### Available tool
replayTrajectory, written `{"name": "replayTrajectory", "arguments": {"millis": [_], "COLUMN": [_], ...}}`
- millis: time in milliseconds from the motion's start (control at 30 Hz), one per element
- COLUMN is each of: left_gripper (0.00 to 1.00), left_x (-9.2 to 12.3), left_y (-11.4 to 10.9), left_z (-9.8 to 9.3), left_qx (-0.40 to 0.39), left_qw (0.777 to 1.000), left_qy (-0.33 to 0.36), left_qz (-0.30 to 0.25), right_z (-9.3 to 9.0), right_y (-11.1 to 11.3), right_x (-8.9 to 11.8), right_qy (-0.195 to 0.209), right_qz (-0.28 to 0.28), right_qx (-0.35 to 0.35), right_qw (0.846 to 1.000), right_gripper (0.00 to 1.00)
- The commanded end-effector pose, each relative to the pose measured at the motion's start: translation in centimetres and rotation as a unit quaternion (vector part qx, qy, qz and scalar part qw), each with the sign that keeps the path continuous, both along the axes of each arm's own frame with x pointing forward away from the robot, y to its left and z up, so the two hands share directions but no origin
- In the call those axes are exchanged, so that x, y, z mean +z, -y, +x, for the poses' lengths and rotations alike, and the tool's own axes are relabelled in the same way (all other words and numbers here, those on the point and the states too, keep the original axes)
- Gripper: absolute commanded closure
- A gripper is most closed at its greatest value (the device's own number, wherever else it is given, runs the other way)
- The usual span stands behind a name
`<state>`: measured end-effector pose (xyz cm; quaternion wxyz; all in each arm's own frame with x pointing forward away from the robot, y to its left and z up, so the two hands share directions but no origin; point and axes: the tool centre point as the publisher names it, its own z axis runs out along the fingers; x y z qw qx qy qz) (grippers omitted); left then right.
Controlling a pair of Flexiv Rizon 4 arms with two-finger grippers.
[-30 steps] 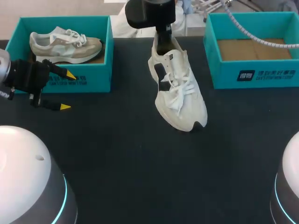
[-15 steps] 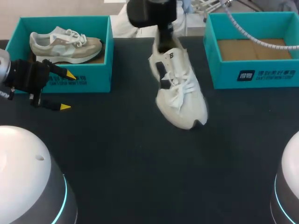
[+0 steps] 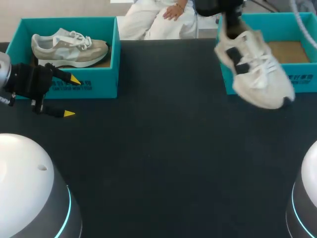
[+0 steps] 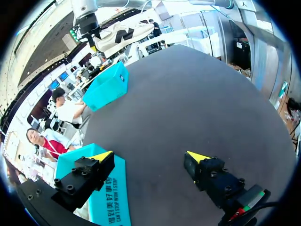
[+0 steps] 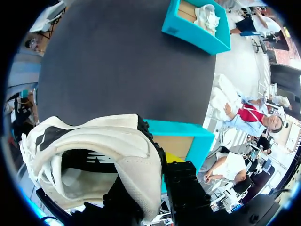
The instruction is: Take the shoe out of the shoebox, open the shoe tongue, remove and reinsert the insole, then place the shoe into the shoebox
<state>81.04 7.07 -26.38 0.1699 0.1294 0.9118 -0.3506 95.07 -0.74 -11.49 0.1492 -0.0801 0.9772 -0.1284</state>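
White fabric suggests the shoe [image 3: 257, 69] is light and soft. It is held in the air at two o'clock, over the front wall of the shoebox [image 3: 302, 79]. Its stiffer heel collar, judged the surest hold, is pinched by the right fingers [image 5: 173, 159]. The left fingers [image 3: 74, 79] are spread apart, empty, at nine o'clock.

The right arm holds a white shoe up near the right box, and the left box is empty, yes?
Not empty: the head view shows a beige shoe lying in the left box. The white shoe is indeed held up near the right box.
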Motion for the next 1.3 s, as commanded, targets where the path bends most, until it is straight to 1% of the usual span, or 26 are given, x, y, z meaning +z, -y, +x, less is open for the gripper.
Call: {"name": "replayTrajectory", "arguments": {"millis": [33, 67, 133, 167, 200, 833, 867, 900, 967, 1000, 1033, 1100, 1167, 1300], "left_gripper": [0.00, 0.00, 0.00, 0.00, 0.00, 0.00, 0.00, 0.00, 0.00, 0.00, 0.00, 0.00, 0.00, 0.00], "left_x": [0.1, 0.1, 0.1, 0.1, 0.1, 0.1, 0.1, 0.1, 0.1, 0.1, 0.1, 0.1, 0.1, 0.1], "left_y": [0.0, 0.0, 0.0, 0.0, 0.0, 0.0, 0.0, 0.0, 0.0, 0.0, 0.0, 0.0, 0.0, 0.0], "left_z": [-0.1, -0.1, -0.1, -0.1, -0.1, -0.1, -0.1, -0.1, -0.1, -0.1, -0.1, -0.1, -0.1, -0.1], "left_qx": [0.000, 0.000, 0.000, 0.000, 0.000, 0.000, 0.000, 0.000, 0.000, 0.000, 0.000, 0.000, 0.000, 0.000], "left_qw": [1.000, 1.000, 1.000, 1.000, 1.000, 1.000, 1.000, 1.000, 1.000, 1.000, 1.000, 1.000, 1.000, 1.000], "left_qy": [0.000, 0.000, 0.000, 0.000, 0.000, 0.000, 0.000, 0.000, 0.000, 0.000, 0.000, 0.000, 0.000, 0.000], "left_qz": [0.002, 0.002, 0.002, 0.002, 0.002, 0.002, 0.002, 0.002, 0.002, 0.002, 0.002, 0.002, 0.002, 0.002], "right_z": [2.6, 3.3, 4.3, 4.7, 4.9, 4.9, 5.2, 5.5, 6.3, 6.6, 7.0, 7.8, 8.6, 10.3], "right_y": [6.2, 7.0, 8.5, 9.3, 9.9, 9.9, 10.3, 10.9, 12.7, 13.8, 14.8, 17.3, 19.5, 23.7], "right_x": [1.0, 1.2, 1.4, 1.3, 1.2, 1.2, 0.8, 0.4, -0.2, -0.6, -0.8, -1.3, -1.6, -1.9], "right_qy": [-0.026, -0.024, -0.038, -0.036, -0.035, -0.035, -0.040, -0.049, -0.050, -0.057, -0.057, -0.060, -0.053, -0.045], "right_qz": [0.033, 0.034, 0.038, 0.032, 0.040, 0.040, 0.042, 0.036, 0.035, 0.037, 0.035, 0.033, 0.036, -0.002], "right_qx": [0.012, 0.010, 0.009, 0.014, 0.007, 0.007, 0.020, 0.023, 0.023, 0.011, 0.009, -0.017, -0.032, -0.053], "right_qw": [0.999, 0.999, 0.999, 0.999, 0.999, 0.999, 0.998, 0.998, 0.998, 0.998, 0.998, 0.998, 0.997, 0.998], "right_gripper": [1.00, 1.00, 1.00, 1.00, 1.00, 1.00, 1.00, 1.00, 1.00, 1.00, 1.00, 1.00, 1.00, 1.00]}}
